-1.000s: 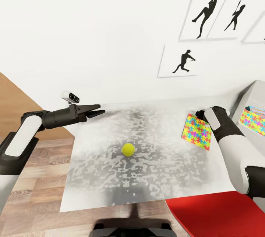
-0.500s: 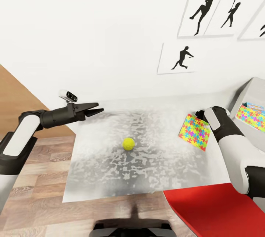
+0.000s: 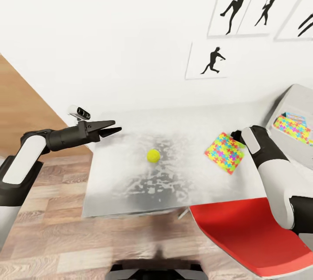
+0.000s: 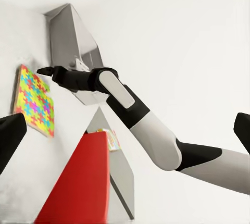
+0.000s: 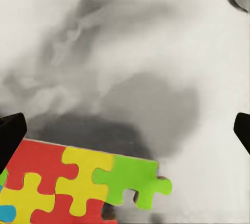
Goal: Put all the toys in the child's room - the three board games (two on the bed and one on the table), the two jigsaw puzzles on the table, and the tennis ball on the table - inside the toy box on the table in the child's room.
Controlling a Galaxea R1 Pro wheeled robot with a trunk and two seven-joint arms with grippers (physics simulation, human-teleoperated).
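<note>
The tennis ball [image 3: 153, 155] rests mid-table [image 3: 130, 184]. A jigsaw puzzle [image 3: 224, 152] sits tilted at the table's right, one edge seemingly lifted. My right gripper [image 3: 235, 134] is at that raised edge, open. In the right wrist view the puzzle's corner [image 5: 67, 187] lies just under the gap between the spread fingers of the right gripper [image 5: 125, 135]; I cannot tell whether they touch it. My left gripper [image 3: 114, 127] hovers open over the table's far left corner, holding nothing. The toy box [image 3: 287, 106] at far right holds another jigsaw puzzle [image 3: 293, 127] and a board game. The bed and the other board games are out of view.
A red chair seat [image 3: 256, 232] juts in under my right arm, against the table's near right corner. A white wall with framed silhouette pictures [image 3: 213, 60] backs the table. Wooden floor [image 3: 52, 236] lies left of and in front of the table.
The whole view has shifted: table, ball and toy box now look farther off, so the camera moved back. The puzzle stayed by my right gripper and turned slightly. Both arms hold their pose.
</note>
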